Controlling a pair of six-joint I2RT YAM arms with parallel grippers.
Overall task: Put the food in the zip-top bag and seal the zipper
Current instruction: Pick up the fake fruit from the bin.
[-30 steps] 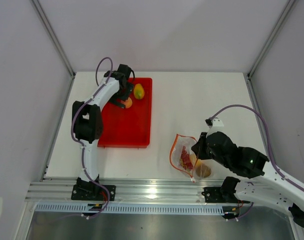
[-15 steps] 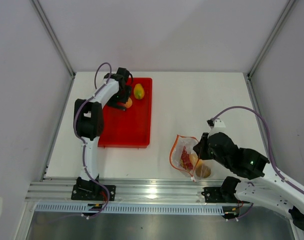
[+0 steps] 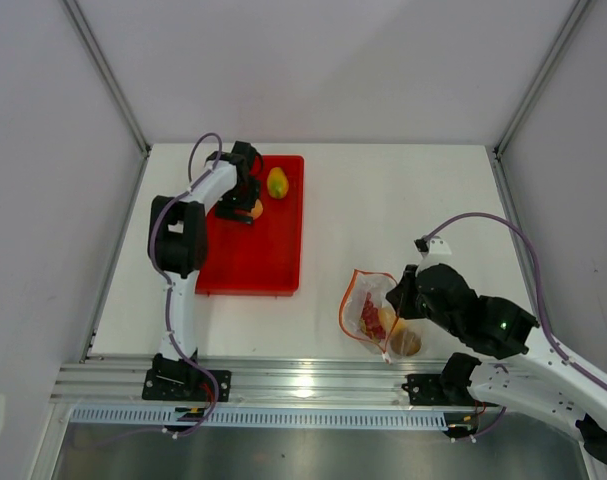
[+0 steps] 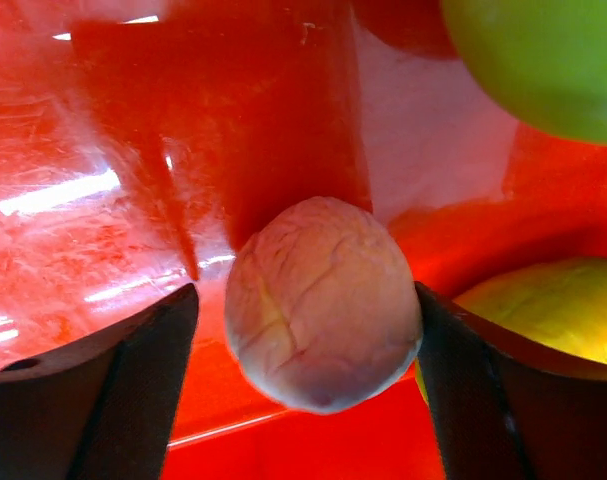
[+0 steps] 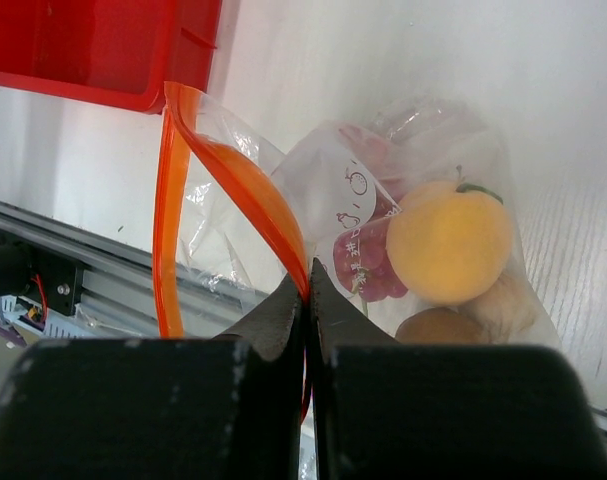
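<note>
In the left wrist view the pink peach [image 4: 323, 300] lies on the red tray [image 4: 163, 180], between the fingers of my left gripper [image 4: 305, 296]. The jaws are open. The right finger touches the peach and a gap shows on the left. A green apple [image 4: 543, 60] and the yellow-green mango [image 4: 543, 310] lie beside it. From above, my left gripper [image 3: 245, 190] is over the tray's far end, near the mango [image 3: 277, 183]. My right gripper [image 5: 306, 285] is shut on the orange-red zipper [image 5: 253, 190] of the clear zip-top bag [image 3: 375, 315]. The bag holds an orange [image 5: 448, 240], grapes [image 5: 368, 270], a kiwi [image 5: 438, 325] and a pale bulb [image 5: 503, 305].
The red tray [image 3: 253, 255] lies at the left of the white table. The bag sits near the table's front edge, close to the metal rail [image 3: 303, 380]. Grey walls enclose the table on three sides.
My left gripper has moved down around the peach. The right gripper and the bag have hardly moved.
</note>
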